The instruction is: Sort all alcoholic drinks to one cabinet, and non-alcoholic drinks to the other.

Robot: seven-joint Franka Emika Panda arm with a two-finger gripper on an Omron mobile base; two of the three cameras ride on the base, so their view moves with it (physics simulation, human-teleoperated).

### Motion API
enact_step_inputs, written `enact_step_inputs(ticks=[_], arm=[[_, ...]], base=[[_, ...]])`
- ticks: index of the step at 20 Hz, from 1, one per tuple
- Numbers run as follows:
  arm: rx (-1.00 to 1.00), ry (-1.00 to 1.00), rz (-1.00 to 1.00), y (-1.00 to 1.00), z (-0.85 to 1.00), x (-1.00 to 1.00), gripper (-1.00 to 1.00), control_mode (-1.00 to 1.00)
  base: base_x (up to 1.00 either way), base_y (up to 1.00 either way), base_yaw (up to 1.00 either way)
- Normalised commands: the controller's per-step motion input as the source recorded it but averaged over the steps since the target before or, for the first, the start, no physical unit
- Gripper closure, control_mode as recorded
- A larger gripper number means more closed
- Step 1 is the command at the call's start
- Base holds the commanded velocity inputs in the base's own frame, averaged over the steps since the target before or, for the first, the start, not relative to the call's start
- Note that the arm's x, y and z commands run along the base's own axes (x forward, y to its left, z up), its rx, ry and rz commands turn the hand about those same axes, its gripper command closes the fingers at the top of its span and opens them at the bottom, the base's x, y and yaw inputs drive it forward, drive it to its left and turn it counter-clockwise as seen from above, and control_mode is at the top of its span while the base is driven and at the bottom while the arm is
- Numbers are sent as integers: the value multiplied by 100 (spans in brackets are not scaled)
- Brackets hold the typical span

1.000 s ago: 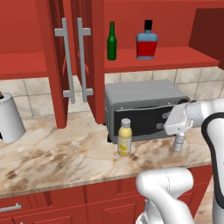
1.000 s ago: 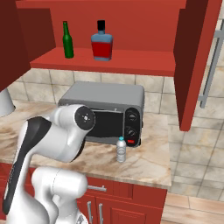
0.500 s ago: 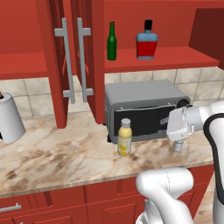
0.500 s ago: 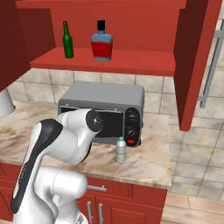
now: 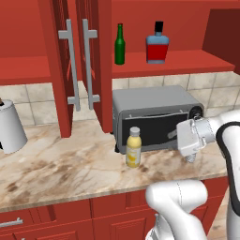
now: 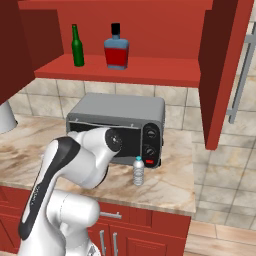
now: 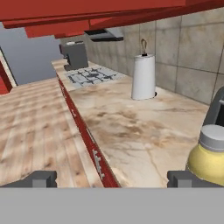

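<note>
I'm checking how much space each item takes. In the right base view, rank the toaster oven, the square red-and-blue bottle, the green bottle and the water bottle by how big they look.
1. Toaster oven, by far the largest.
2. Square red-and-blue bottle.
3. Green bottle: about as tall, much slimmer.
4. Water bottle, smallest, though it stands nearer the camera than the shelf bottles.

The marbled beige surface [image 5: 56, 168] carries a grey toaster oven [image 5: 150, 115] against the tiled wall. The pale-yellow juice bottle [image 5: 133, 147] stands upright just in front of the oven's lower left corner, and the clear water bottle [image 6: 138, 171] stands upright at 5 o'clock from the oven. A white paper-towel roll [image 5: 10, 126] stands well apart at 9 o'clock. Above, the red shelf [image 5: 187, 65] holds the green glass bottle [image 5: 119, 45] and, at its 3 o'clock, the square red-and-blue bottle [image 5: 156, 44], near each other but apart.
</note>
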Motion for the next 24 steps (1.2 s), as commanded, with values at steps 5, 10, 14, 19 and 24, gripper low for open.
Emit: enact_step_inputs(ticks=[5,10,14,19,24], arm=[[0,0,2,0,-8,8,-100,-100],[0,0,1,0,-8,16,-100,-100],[1,0,0,-4,-1,19,-100,-100],[4,0,0,-17,0,1,-100,-100],[2,0,0,-22,-1,8,-100,-100]], base=[[0,0,0],[0,0,0],[0,0,0],[0,0,0],[0,0,0]])
